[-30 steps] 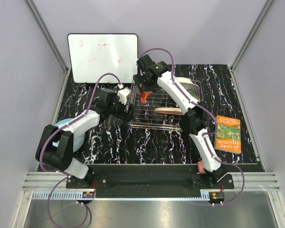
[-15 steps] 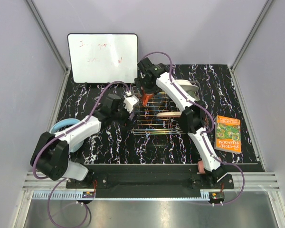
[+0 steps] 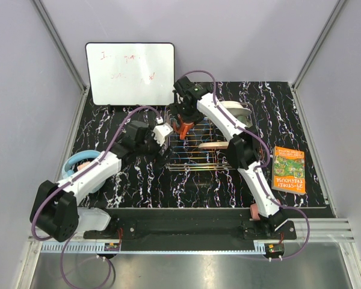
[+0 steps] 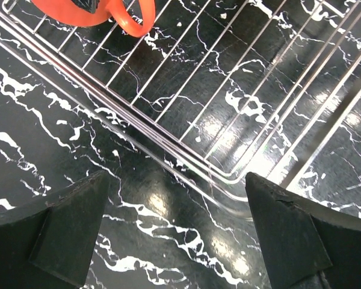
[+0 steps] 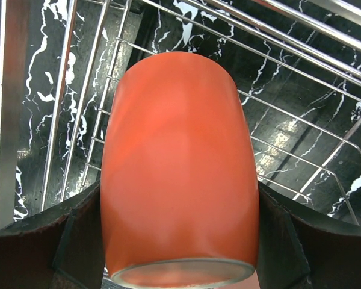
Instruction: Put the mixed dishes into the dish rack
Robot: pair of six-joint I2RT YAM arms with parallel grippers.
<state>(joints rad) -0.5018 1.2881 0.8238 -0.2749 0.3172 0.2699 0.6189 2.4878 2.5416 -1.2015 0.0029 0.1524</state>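
My right gripper (image 5: 180, 236) is shut on the orange mug (image 5: 179, 162) and holds it bottom toward the camera, over the far left part of the dish rack (image 5: 301, 78). In the top view the mug (image 3: 182, 127) hangs inside the silver wire rack (image 3: 192, 158). A pink-and-cream plate (image 3: 214, 144) lies in the rack, and a white plate (image 3: 236, 109) leans at its far right. My left gripper (image 4: 177, 235) is open and empty over the table beside the rack's edge (image 4: 186, 159). The mug's handle (image 4: 134, 21) shows at the top of that view.
A whiteboard (image 3: 130, 73) stands at the back left. An orange book (image 3: 288, 170) lies at the right. A pale blue round thing (image 3: 78, 159) lies partly under my left arm, and a pink cup (image 3: 254, 212) by the right base.
My left gripper has drawn back a little along the rack's left side and its elbow has swung left. My right gripper has lowered the orange mug slightly into the rack.
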